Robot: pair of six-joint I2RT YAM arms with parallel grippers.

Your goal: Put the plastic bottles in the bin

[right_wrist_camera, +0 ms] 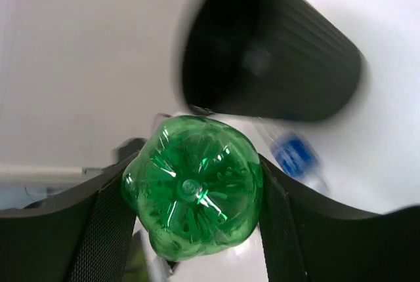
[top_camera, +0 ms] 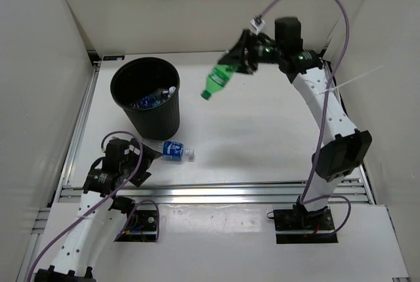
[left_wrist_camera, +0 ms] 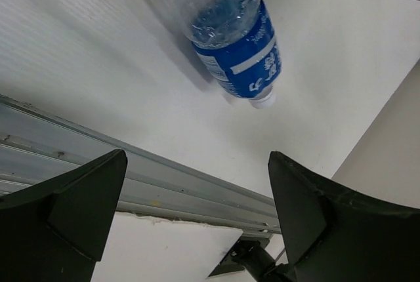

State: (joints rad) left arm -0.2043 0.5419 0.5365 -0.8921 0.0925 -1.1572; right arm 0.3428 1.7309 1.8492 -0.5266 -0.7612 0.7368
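My right gripper [top_camera: 237,64] is shut on a green plastic bottle [top_camera: 217,81] and holds it in the air, to the right of the bin, cap pointing down-left. In the right wrist view the bottle's base [right_wrist_camera: 194,187] sits between the pads. The round black bin [top_camera: 146,95] stands at the back left with bottles inside; it shows blurred in the right wrist view [right_wrist_camera: 275,59]. A clear bottle with a blue label [top_camera: 176,151] lies on the table in front of the bin, also in the left wrist view [left_wrist_camera: 235,39]. My left gripper [top_camera: 143,156] is open, just left of it.
White walls enclose the table on the left, back and right. An aluminium rail [top_camera: 216,193] runs along the table's front edge, also seen in the left wrist view [left_wrist_camera: 164,180]. The right arm's purple cable [top_camera: 328,0] loops above the back right.
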